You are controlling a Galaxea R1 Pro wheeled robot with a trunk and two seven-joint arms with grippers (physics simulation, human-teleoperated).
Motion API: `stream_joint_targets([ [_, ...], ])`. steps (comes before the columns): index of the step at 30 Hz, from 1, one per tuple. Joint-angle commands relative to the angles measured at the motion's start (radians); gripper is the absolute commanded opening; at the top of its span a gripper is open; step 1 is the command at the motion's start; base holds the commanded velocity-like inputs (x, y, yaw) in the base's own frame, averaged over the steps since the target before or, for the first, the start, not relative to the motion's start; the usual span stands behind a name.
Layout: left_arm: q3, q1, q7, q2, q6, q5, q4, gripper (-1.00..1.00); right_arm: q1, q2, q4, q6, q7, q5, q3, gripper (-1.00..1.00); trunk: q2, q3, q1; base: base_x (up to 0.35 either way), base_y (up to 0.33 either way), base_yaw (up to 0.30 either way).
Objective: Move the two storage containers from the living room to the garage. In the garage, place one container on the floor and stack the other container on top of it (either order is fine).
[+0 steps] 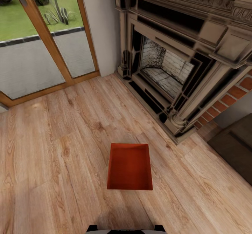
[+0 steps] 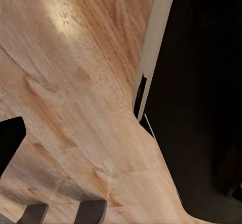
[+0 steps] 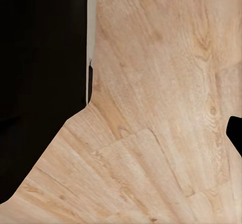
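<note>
A red-orange storage container [image 1: 130, 167] sits upright on the wood-plank floor [image 1: 52, 157] before the brick fireplace [image 1: 175, 62] in the head view; both wrist views leave each end effector's opening untellable.

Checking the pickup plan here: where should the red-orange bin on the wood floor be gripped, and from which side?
Probably by the rim of the red-orange bin, from above. It sits upright and lidless on the wood floor, squarely ahead of the robot, so its thin top edges are exposed. One gripper on each long side rim seems steadiest; the smooth flaring walls offer little else to hold.
</note>
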Motion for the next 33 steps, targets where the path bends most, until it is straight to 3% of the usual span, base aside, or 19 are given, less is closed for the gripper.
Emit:
stream_joint_targets([
  [1,-0.008,0.0,0.0,0.001,0.005,0.01,-0.005,1.0,0.0,-0.001,0.001,-0.001,-0.005,-0.001,0.008,1.0,-0.001,-0.001,0.0,0.0,0.0,0.0],
  [10,-0.009,-0.003,0.003,0.002,0.015,0.01,-0.061,1.0,0.0,-0.001,0.001,-0.005,-0.008,0.001,0.007,1.0,-0.001,-0.001,0.0,0.0,0.0,0.0],
  [16,-0.008,-0.01,0.052,0.004,0.102,0.01,-0.078,1.0,-0.015,-0.015,-0.048,-0.006,-0.022,-0.012,-0.016,1.0,-0.001,-0.001,0.0,0.0,0.0,0.0],
  [17,-0.008,-0.012,0.069,0.003,0.12,0.011,-0.08,1.0,-0.033,-0.016,-0.062,-0.006,-0.033,-0.013,-0.021,1.0,-0.001,-0.001,0.0,0.0,0.0,0.0],
  [20,-0.007,-0.1,0.101,0.002,0.16,0.013,-0.074,1.0,-0.187,-0.017,-0.071,-0.007,-0.105,-0.021,-0.028,1.0,-0.001,-0.001,0.0,0.0,0.0,0.0],
  [21,-0.006,-0.146,0.124,-0.001,0.187,0.014,-0.078,1.0,-0.267,-0.013,-0.057,-0.007,-0.137,-0.023,-0.03,1.0,-0.001,-0.001,0.0,0.0,0.0,0.0],
  [23,-0.006,-0.174,0.155,-0.011,0.205,0.014,-0.084,1.0,-0.318,-0.009,-0.039,-0.007,-0.155,-0.024,-0.03,1.0,-0.001,-0.001,0.0,0.0,0.0,0.0],
  [26,-0.006,-0.214,0.213,-0.045,0.218,0.014,-0.086,1.0,-0.381,-0.004,-0.013,-0.005,-0.179,-0.025,-0.03,1.0,-0.001,-0.001,0.0,0.0,0.0,0.0],
  [27,-0.006,-0.285,0.337,-0.162,0.225,0.013,-0.086,1.0,-0.455,0.035,0.018,-0.006,-0.221,-0.026,-0.03,1.0,-0.001,-0.001,0.0,0.0,0.0,0.0],
  [28,-0.006,-0.292,0.345,-0.178,0.225,0.014,-0.086,1.0,-0.459,0.043,0.019,-0.006,-0.224,-0.026,-0.03,1.0,-0.001,-0.001,0.0,0.0,0.0,0.0],
  [30,-0.007,-0.312,0.365,-0.23,0.225,0.012,-0.087,1.0,-0.467,0.084,0.023,-0.004,-0.229,-0.026,-0.03,1.0,-0.001,-0.001,0.0,0.0,0.0,0.0],
  [31,-0.007,-0.312,0.365,-0.23,0.225,0.012,-0.087,1.0,-0.467,0.084,0.023,-0.004,-0.229,-0.026,-0.03,1.0,-0.001,-0.001,0.0,0.0,0.0,0.0],
  [32,-0.01,-0.324,0.373,-0.272,0.214,0.01,-0.072,1.0,-0.472,0.169,0.033,-0.007,-0.231,-0.019,-0.026,1.0,-0.001,-0.001,0.0,0.0,0.0,0.0],
  [33,-0.012,-0.325,0.374,-0.275,0.208,0.009,-0.065,1.0,-0.472,0.183,0.039,-0.009,-0.23,-0.018,-0.024,1.0,-0.001,-0.001,0.0,0.0,0.0,0.0],
])
